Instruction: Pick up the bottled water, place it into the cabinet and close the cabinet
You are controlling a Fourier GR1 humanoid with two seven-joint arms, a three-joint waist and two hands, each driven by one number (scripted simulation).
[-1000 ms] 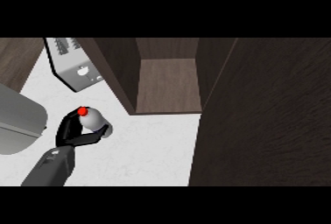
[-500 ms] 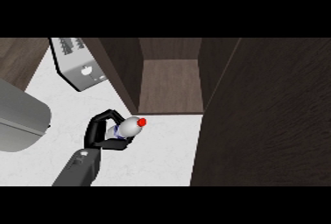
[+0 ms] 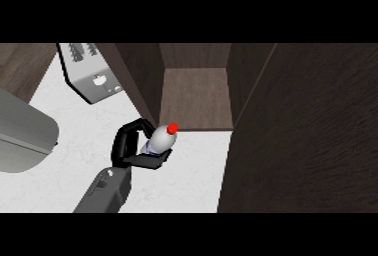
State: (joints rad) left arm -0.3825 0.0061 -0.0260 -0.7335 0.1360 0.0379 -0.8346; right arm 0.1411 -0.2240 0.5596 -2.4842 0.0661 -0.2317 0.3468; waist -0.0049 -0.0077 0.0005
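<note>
Fingers of the left hand (image 3: pixel 131 150) curl around the bottled water (image 3: pixel 159 140) before the cabinet (image 3: pixel 196 97).

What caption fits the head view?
Left hand holds the bottled water at the open cabinet's front edge.

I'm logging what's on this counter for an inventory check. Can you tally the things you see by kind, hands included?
Bottled water, red cap, held by the hand: 1
Robot hand in view: 1
Open cabinet: 1
Grey appliance with knobs, upper left: 1
Large grey rounded object at the left edge, kind unclear: 1
Total: 5
</note>
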